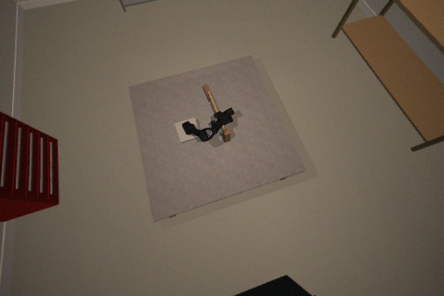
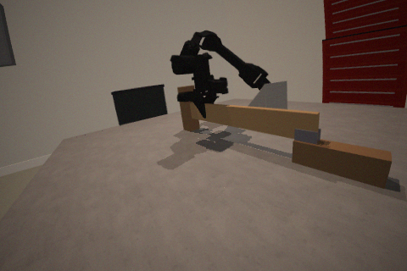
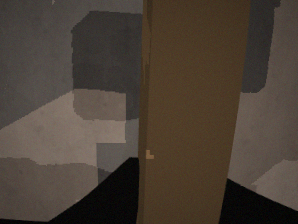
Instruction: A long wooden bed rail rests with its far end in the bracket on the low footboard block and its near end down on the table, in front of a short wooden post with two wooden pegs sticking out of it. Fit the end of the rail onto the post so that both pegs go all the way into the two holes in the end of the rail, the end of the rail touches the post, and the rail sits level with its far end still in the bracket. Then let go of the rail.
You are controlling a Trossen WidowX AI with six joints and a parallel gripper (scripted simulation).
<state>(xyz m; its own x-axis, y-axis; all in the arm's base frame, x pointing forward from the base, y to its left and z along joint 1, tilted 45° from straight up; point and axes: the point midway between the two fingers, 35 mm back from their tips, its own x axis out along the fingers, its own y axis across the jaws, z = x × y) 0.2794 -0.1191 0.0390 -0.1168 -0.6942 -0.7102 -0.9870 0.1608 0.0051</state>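
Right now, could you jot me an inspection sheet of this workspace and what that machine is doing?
Surface: grey square table top, white base plate under the arm.
Job's things: long wooden rail raised off the table, near end at the short wooden post; far end by the grey bracket on the low wooden block.
Clutter: nothing seen.
Claw: black claw shut on the rail.
Cables: nothing seen.
Surroundings: red cabinet, wooden shelving, metal rack.
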